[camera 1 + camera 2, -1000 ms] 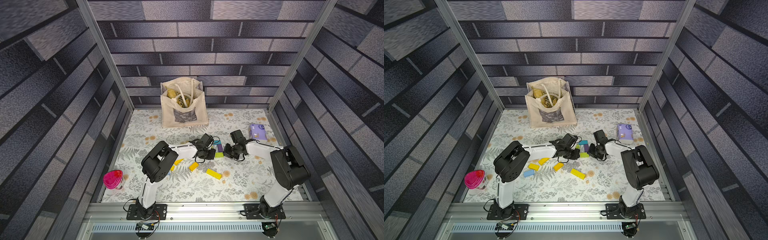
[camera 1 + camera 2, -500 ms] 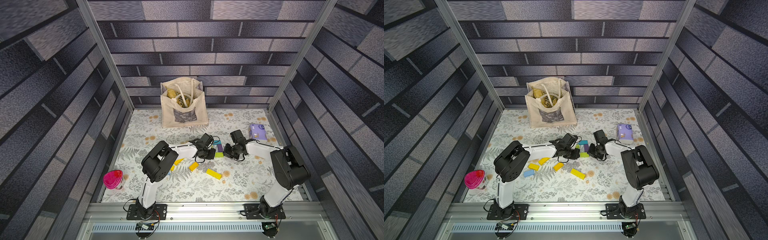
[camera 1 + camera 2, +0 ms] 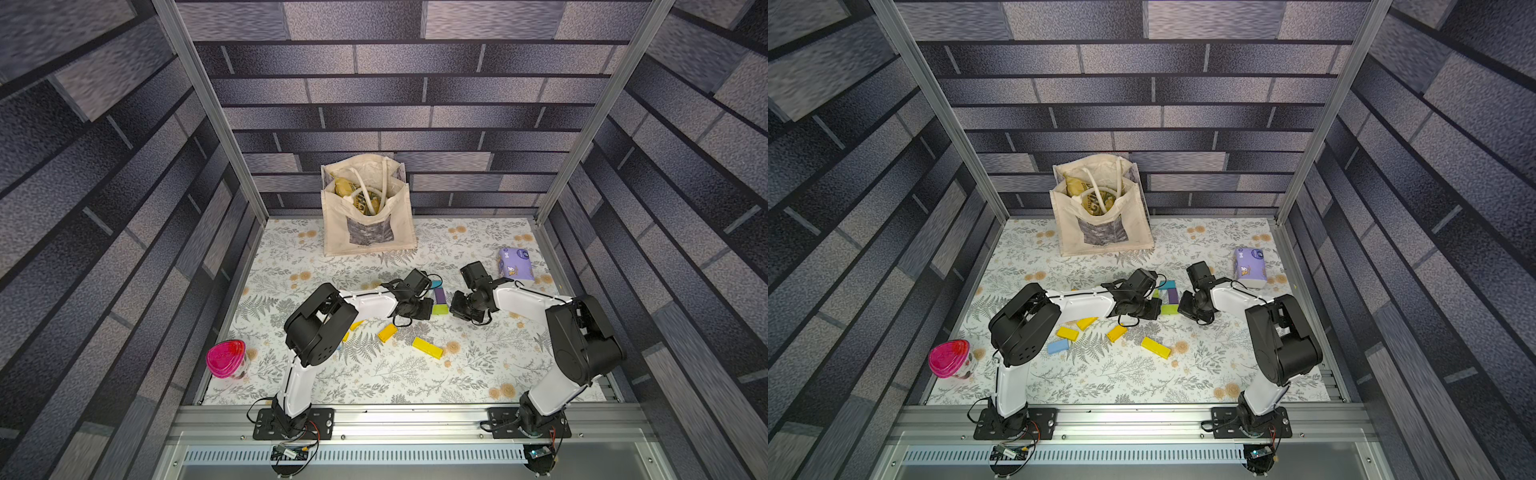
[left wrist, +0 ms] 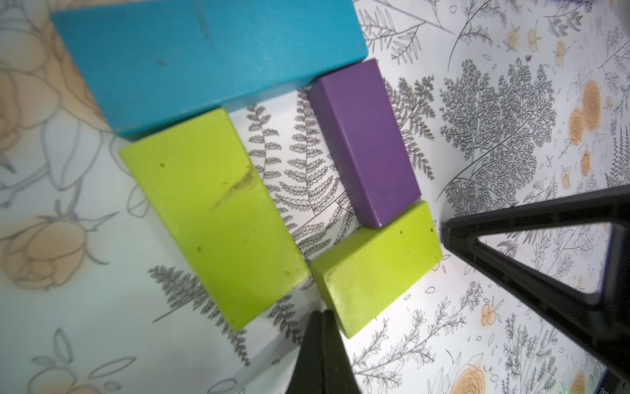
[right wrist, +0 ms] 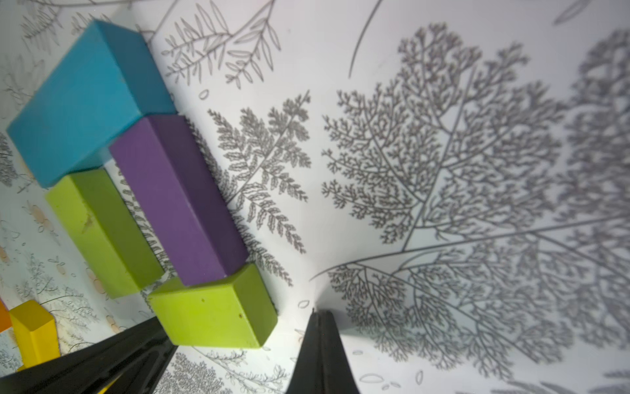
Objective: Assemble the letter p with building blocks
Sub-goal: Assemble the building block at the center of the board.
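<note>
A fern-printed tabletop [image 3: 1100, 374] sat inside dark brick-patterned walls [image 3: 1142, 116]. Toward the left, loose yellow blocks [image 3: 1067, 333] lay flat. The left gripper [image 4: 322, 315], clenched and empty, pointed its tips just beside the short lime block [image 4: 375, 269]. A teal block [image 4: 204, 58] lay crosswise against the ends of the long lime block [image 4: 211, 211] and purple block [image 4: 364, 143], which ran parallel. The right gripper [image 5: 318, 314], also clenched and empty, sat just beside the short lime block's corner. Print on the tote bag [image 3: 1100, 224] was unreadable.
</note>
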